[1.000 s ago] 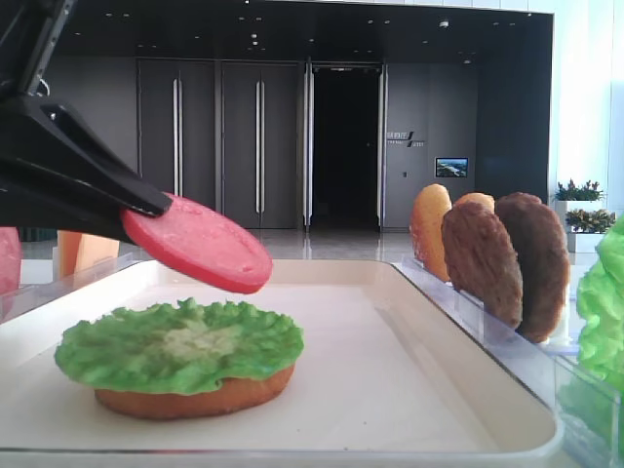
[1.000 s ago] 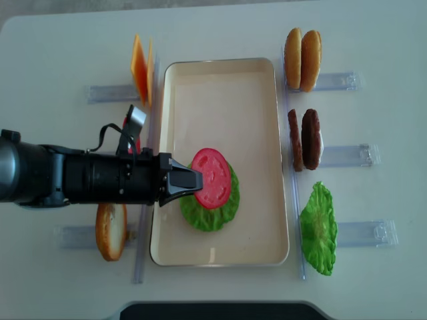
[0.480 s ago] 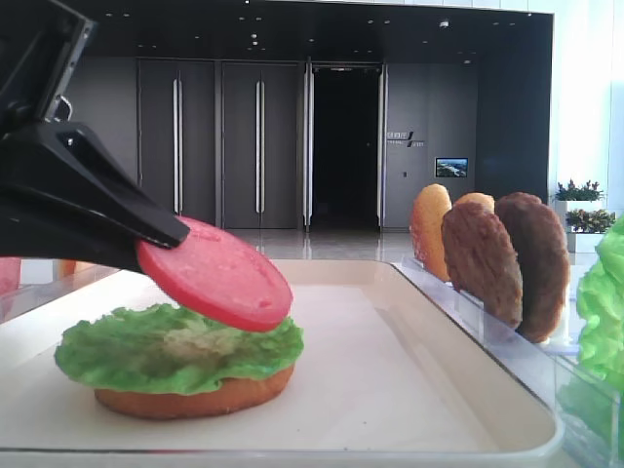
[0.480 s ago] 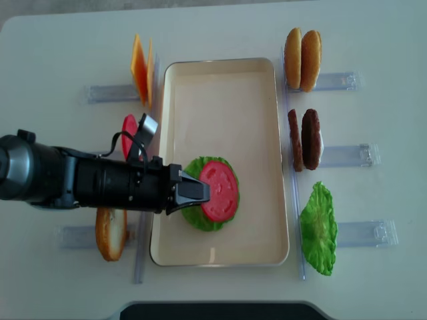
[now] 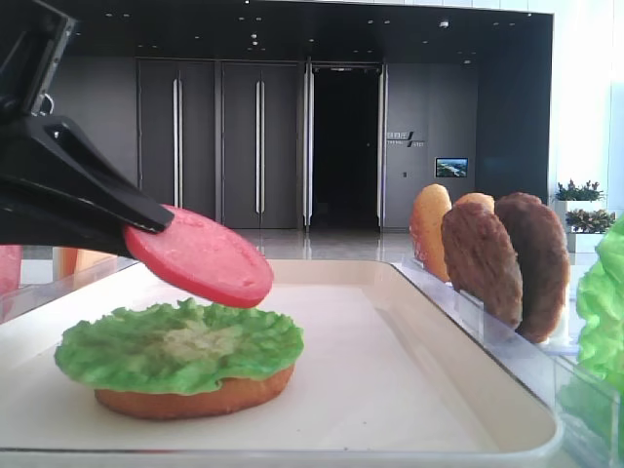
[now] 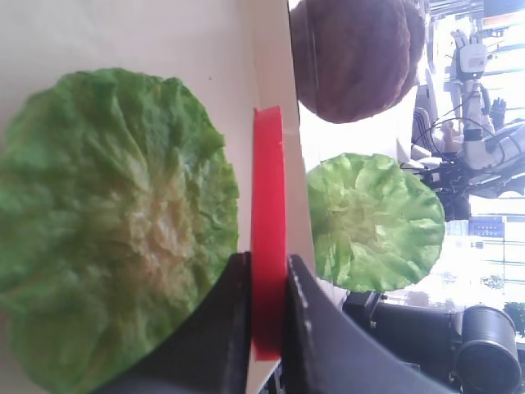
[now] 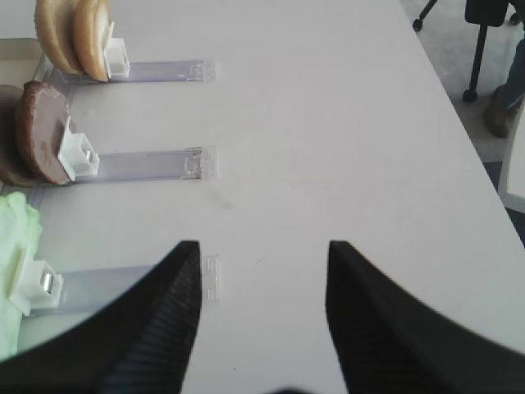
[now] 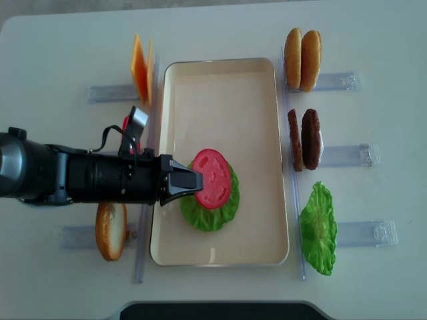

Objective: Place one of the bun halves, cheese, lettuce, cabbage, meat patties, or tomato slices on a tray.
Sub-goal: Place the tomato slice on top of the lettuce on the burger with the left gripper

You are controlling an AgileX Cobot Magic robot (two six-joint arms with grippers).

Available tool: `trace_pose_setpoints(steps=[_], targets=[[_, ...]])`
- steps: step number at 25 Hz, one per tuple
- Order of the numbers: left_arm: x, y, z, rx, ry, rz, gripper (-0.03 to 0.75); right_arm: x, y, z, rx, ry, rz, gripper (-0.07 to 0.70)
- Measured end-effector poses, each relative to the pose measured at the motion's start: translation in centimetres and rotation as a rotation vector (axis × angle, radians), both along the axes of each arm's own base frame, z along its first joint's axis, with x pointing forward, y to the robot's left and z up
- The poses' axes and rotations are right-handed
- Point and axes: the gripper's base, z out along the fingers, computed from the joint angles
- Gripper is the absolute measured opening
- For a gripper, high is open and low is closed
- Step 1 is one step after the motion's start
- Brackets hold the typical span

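Note:
My left gripper (image 8: 193, 180) is shut on the edge of a red tomato slice (image 8: 215, 178) and holds it tilted, just above a green lettuce (image 8: 210, 210). That lettuce (image 5: 180, 346) lies on a bun half (image 5: 195, 398) on the cream tray (image 8: 227, 87). The left wrist view shows the tomato slice (image 6: 268, 213) edge-on, pinched between both jaws, with the lettuce (image 6: 115, 222) beside it. My right gripper (image 7: 262, 254) is open over bare white table, nothing between its fingers.
Clear racks flank the tray. On the right stand bun halves (image 8: 301, 50), meat patties (image 8: 303, 139) and another lettuce (image 8: 319, 228). On the left are cheese (image 8: 140, 67) and a bun half (image 8: 111, 230). The left arm lies across the tray's left rim.
Half a second ago the tomato slice was lower, resting against the lettuce and nearer the front. Now it is raised off the lettuce again, still gripped.

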Motion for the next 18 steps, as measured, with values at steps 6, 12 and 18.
trace_pose_setpoints(steps=[6, 12, 18], targets=[[0.0, 0.0, -0.9, -0.002, 0.037, -0.005, 0.057, 0.0, 0.0, 0.0, 0.000, 0.000, 0.000, 0.337], [-0.1, -0.1, -1.6, -0.007, 0.053, -0.021, 0.057, 0.0, 0.0, 0.0, 0.000, 0.000, 0.000, 0.337], [-0.1, -0.2, -1.4, -0.020, 0.051, -0.027, 0.170, 0.0, 0.0, 0.0, 0.000, 0.000, 0.000, 0.337]])
